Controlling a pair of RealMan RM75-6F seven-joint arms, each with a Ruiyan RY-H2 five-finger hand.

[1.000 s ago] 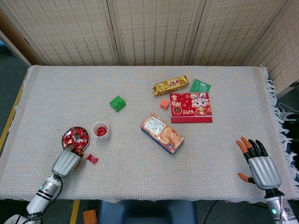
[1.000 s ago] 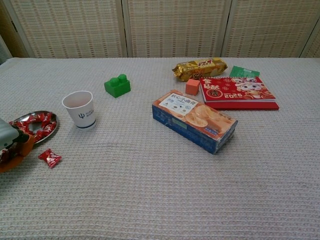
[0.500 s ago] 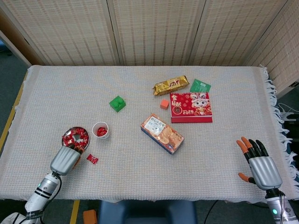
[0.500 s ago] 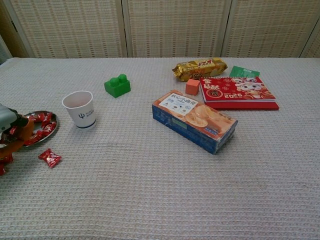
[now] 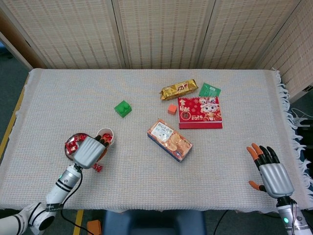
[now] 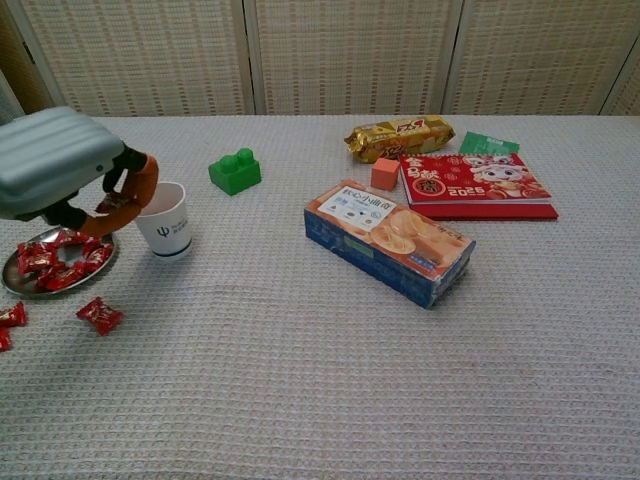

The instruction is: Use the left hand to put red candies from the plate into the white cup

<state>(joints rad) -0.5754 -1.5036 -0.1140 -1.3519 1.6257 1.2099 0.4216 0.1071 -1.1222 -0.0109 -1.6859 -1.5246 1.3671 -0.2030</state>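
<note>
Holding a red candy (image 6: 116,203) pinched in its fingers, the left hand (image 6: 55,163) hangs by the white cup (image 6: 163,220), beside the plate (image 6: 18,281). Next it likely needs to let go right over the cup's mouth.

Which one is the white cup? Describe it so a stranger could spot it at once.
Look to the near left part of the cloth-covered table, where a round metal plate of red candies sits. The white cup stands upright just to the right of that plate, under the fingers of the left hand. It is the only open container, plain white with a small dark logo and a dark band at its base.
</note>
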